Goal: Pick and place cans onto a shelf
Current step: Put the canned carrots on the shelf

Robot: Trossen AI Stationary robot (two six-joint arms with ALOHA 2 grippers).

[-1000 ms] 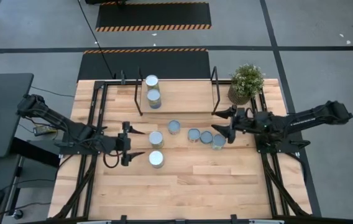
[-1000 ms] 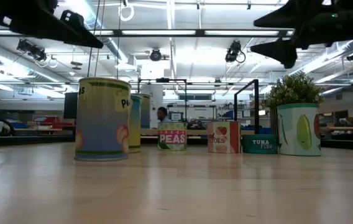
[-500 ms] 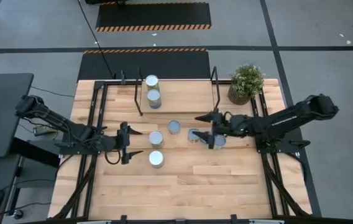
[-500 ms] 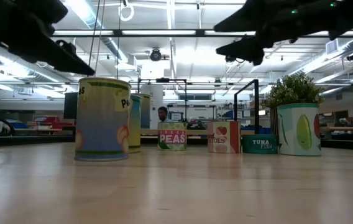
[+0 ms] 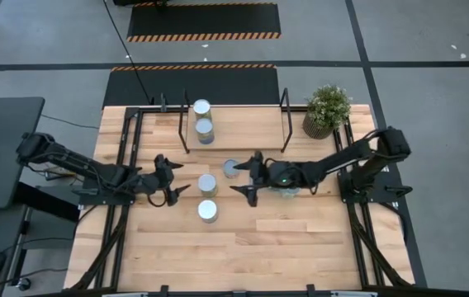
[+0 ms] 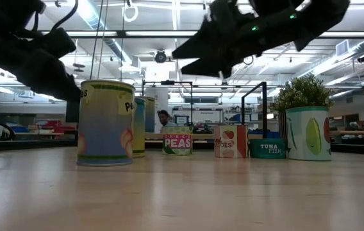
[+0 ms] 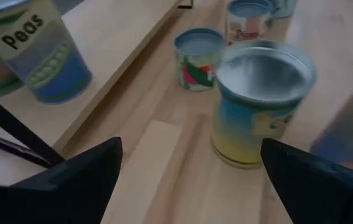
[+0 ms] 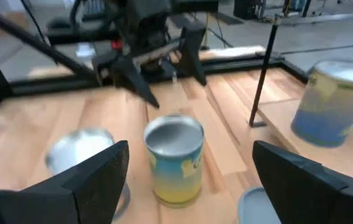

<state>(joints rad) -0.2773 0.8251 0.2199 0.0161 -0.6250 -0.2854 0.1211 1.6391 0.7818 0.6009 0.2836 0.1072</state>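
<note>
Reach of my right gripper (image 5: 248, 176) has extended from the right half of the table (image 5: 300, 239) to its middle over the last second, passing over the row of cans just right of centre. It is now hovering beside the centre can (image 5: 207, 184), fingers spread wide and holding nothing. My left gripper (image 5: 172, 176) is staying to the left of the same can, also wide open and empty. Both grippers are near one can, so I am judging a clash possible if neither yields.

Two cans are already standing on the shelf (image 5: 243, 122) at the far edge, near its left post. Six are remaining on the table: the centre can, one (image 5: 208, 211) just nearer the front edge, one (image 5: 231, 168) beside my right gripper, and others partly hidden under my right arm. The plant (image 5: 327, 107) at the far right corner is standing clear of the work.
</note>
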